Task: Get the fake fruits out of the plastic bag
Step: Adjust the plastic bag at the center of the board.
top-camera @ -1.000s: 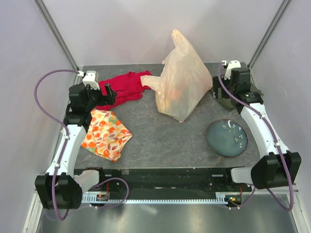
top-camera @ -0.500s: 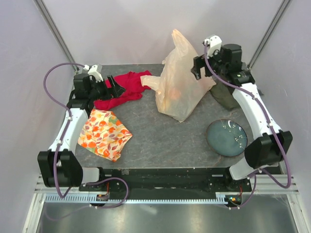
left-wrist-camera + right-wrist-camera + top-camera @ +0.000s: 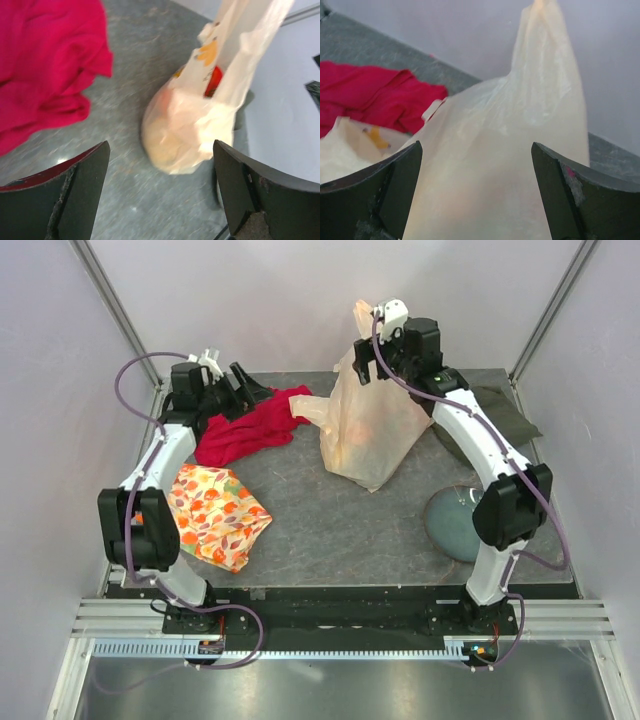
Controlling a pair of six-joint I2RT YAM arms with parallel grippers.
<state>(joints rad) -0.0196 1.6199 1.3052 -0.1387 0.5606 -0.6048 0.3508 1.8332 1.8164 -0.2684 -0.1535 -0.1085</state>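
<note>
Near left: an orange-flowered patterned cloth [image 3: 218, 515] lay flat on the dark grey stone-look surface [image 3: 330, 525].
Near right: a dark round plate [image 3: 455, 525] sat partly behind the right arm.
Middle: the translucent beige-peach plastic bag [image 3: 372, 425] stood on the surface, long axis upright, peak pointing up, one handle trailing left towards a crumpled red cloth [image 3: 245, 428].
Contents: from above, the small fake fruits [image 3: 357, 440] were only an orange blur through the film.
Left wrist only: one red fruit [image 3: 214, 81] showed in the handle gap.
Right wrist only: the bag's peak rose between the fingers.
Left tool [image 3: 160, 148]: jaws apart, over the red cloth, facing the bag.
Right tool [image 3: 476, 146]: jaws apart, beside the bag's upper part; contact unclear.
</note>
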